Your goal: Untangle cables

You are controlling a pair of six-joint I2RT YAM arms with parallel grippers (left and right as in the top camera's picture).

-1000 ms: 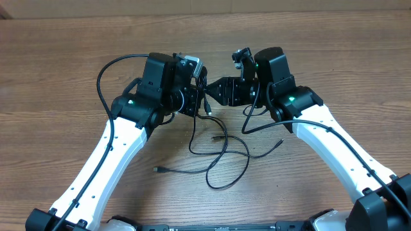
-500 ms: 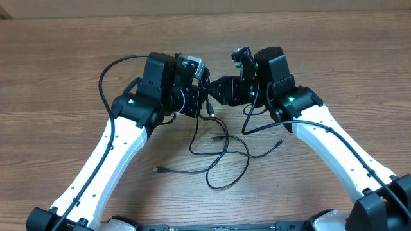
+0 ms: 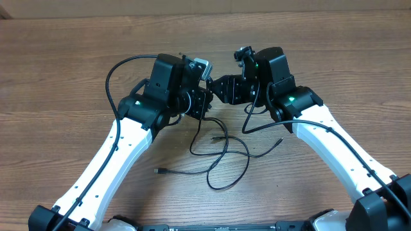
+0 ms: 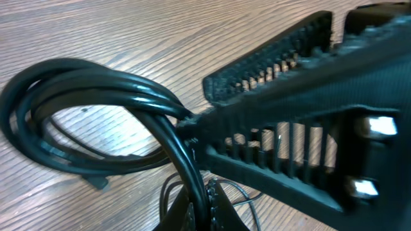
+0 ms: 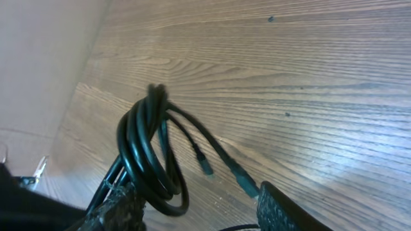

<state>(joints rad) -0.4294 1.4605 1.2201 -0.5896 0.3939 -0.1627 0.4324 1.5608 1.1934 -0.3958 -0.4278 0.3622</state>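
Wooden table (image 3: 64, 77) (brown, grained).

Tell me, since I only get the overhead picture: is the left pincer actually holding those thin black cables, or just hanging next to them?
Observer: In the left wrist view, the left pincer is shut on the cables, with several strands pinched together.
Operator: And the right one?
Observer: The right wrist view shows the right pincer open. The looped cables sit beside one finger and are not squeezed.
Operator: Any plugs in there?
Observer: Yes. In that view a slim plug tip ends one strand just to the right of the loops.
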